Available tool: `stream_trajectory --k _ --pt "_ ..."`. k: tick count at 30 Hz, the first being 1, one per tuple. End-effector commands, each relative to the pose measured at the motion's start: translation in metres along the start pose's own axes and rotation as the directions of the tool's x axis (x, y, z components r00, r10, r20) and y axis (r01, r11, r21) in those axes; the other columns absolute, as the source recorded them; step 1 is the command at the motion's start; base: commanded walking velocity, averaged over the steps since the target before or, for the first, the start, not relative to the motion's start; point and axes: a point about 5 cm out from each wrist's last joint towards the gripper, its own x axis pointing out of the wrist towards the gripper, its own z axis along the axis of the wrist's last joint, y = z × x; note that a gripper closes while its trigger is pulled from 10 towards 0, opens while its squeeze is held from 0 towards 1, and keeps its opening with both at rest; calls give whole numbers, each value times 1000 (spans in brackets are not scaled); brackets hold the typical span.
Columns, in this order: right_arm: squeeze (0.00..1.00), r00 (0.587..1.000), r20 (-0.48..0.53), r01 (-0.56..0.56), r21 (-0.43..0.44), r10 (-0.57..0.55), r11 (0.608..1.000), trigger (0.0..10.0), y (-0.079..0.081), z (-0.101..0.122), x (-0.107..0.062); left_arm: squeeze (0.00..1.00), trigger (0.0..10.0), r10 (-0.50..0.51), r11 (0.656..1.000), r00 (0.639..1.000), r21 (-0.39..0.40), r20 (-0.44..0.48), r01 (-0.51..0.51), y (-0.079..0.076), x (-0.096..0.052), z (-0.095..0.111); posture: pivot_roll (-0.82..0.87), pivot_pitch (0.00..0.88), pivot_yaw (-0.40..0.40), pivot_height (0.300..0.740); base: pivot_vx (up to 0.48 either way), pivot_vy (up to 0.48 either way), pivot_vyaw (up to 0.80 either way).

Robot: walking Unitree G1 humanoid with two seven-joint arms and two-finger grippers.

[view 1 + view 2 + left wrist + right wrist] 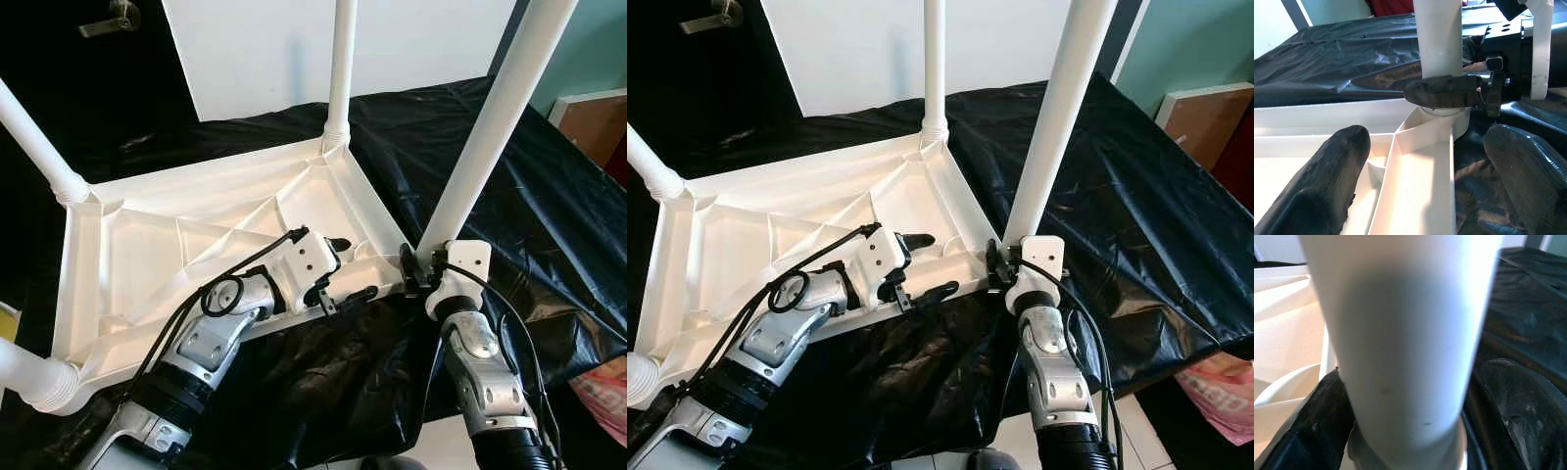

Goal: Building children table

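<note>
- White plastic tabletop lies upside down on black sheeting, legs pointing up.
- Right gripper at the tabletop's near right corner, fingers open around the base of the leg seated there.
- Left gripper just beside it, fingers spread wide, straddling the tabletop's near rim, holding nothing.

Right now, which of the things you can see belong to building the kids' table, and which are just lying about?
Job:
white tabletop, upside down
leg between the right gripper's open fingers
three other legs
left gripper, open over the tabletop's edge

Lying about:
black sheet
pink bag
white board
</note>
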Motion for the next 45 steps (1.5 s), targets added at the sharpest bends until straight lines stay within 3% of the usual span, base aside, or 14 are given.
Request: stream_trajectory --k 1,2,3,4,21,22,23,24,26,27,37,38,39,45 --pt "1000 998 28 -62 7 61 998 10000 -5 4 -2 0 10000 -72 997 997 10 -6 72 -4 1 -1 -59 36 5 740 0 0 0" --pt "1000 998 28 -62 7 61 998 10000 -5 4 -2 0 10000 -72 997 997 10 -6 72 -4 1 -1 -59 36 5 740 0 0 0" --pt "757 987 37 -158 -11 158 987 10000 -8 8 -3 0 10000 -73 997 997 9 -4 73 -4 1 -1 -58 40 3 740 0 0 0" --pt "0 979 39 -198 -27 199 980 10000 -9 9 -3 0 10000 -76 997 997 3 -4 76 -5 1 -2 -57 45 2 740 0 0 0" --pt "0 852 -30 -522 -112 522 846 10000 -25 17 18 0 10000 -101 995 995 -20 -10 101 -15 1 -6 -52 69 2 740 0 0 0" --pt "0 843 -40 -538 -113 537 835 6353 -25 16 21 0 10000 -102 995 995 -17 -9 102 -15 1 -6 -49 68 1 740 0 0 0" --pt "0 843 -40 -538 -113 537 835 6353 -25 16 21 0 10000 -102 995 995 -17 -9 102 -15 1 -6 -49 68 1 740 0 0 0" --pt "0 832 -51 -554 -115 552 824 1686 -24 15 23 0 10000 -100 995 995 -14 -8 100 -14 1 -5 -43 69 -1 740 0 0 0" --pt "0 826 -57 -564 -117 561 818 1686 -24 15 25 0 10000 -98 995 995 -12 -8 98 -13 1 -5 -43 69 -1 740 0 0 0" --pt "0 819 -61 -573 -120 570 811 0 -23 14 25 0 10000 -96 995 995 -11 -7 96 -13 1 -4 -34 70 -4 740 0 0 0" --pt "0 815 -86 -579 -99 573 809 0 -27 5 22 0 10000 -84 996 996 -14 -16 84 -14 -4 -5 -25 76 -4 740 0 0 0" --pt "0 821 -88 -570 -93 564 816 549 -28 3 22 0 10000 -84 996 996 -14 -17 84 -14 -4 -5 -24 76 -5 740 0 0 0" --pt "0 837 -79 -547 -73 542 834 10000 -29 3 22 0 10000 -87 996 996 -13 -18 87 -15 -4 -6 -26 76 -7 740 0 0 0" --pt "0 912 -76 -407 -61 402 911 10000 -28 -2 22 0 10000 -89 996 996 -13 -20 88 -14 -3 -7 -34 64 -15 740 0 0 0"
